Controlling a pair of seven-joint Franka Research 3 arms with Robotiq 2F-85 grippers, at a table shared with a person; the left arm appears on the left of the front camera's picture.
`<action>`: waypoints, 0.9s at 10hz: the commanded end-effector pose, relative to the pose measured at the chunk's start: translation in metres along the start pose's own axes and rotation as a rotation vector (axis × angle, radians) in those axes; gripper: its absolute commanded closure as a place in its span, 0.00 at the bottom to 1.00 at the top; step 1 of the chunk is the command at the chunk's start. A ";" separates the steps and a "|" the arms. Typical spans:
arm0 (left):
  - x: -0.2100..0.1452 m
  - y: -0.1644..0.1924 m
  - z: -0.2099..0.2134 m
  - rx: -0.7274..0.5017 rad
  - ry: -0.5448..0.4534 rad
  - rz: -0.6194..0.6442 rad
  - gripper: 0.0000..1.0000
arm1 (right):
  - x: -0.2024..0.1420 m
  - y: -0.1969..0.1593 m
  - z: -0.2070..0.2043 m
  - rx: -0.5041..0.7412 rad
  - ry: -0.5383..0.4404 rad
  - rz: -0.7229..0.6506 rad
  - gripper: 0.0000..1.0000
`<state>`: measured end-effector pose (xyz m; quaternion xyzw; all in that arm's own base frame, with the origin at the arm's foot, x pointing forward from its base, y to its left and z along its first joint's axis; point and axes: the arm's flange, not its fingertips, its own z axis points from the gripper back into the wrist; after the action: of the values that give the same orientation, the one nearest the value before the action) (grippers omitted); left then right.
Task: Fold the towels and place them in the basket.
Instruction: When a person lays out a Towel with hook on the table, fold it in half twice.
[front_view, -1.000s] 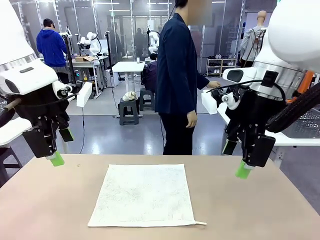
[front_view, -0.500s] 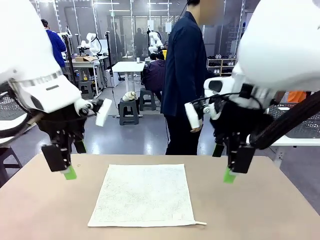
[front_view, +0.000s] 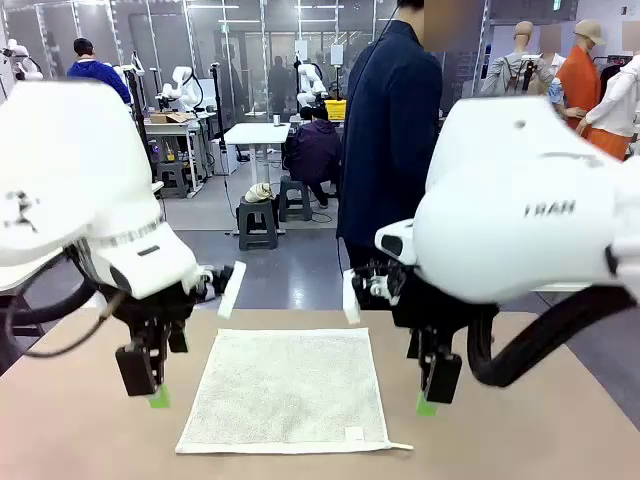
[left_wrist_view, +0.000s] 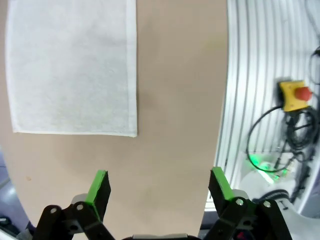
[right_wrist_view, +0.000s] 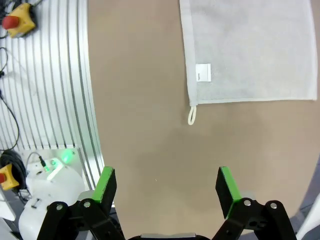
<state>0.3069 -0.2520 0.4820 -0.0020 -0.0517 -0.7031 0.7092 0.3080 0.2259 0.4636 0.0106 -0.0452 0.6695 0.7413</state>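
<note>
Left claw (left_wrist_view: 159, 187) spread apart, right claw (right_wrist_view: 167, 187) likewise, cream towel (front_view: 287, 388) flat between them on table (front_view: 80, 430)

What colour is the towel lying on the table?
Cream-white towel, clearest in the front view.

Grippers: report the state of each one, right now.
Left gripper: open, holding nothing.
Right gripper: open, holding nothing.

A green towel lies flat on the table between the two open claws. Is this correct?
No. The towel is cream-white, not green; the front view shows it. It lies flat on the table between the open left claw and right claw.
</note>
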 end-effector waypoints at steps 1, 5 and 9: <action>0.002 0.002 -0.038 0.033 0.034 -0.006 0.00 | 0.018 -0.002 -0.035 0.004 0.034 -0.040 0.00; -0.009 0.006 -0.092 0.077 0.080 -0.068 0.00 | 0.023 -0.011 -0.089 -0.002 0.085 -0.032 0.00; -0.016 0.009 -0.104 0.101 0.063 -0.107 0.00 | 0.026 -0.015 -0.112 0.008 0.085 0.018 0.00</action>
<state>0.3209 -0.2468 0.3835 0.0502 -0.0531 -0.7303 0.6792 0.3322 0.2540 0.3601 -0.0067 -0.0063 0.6763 0.7366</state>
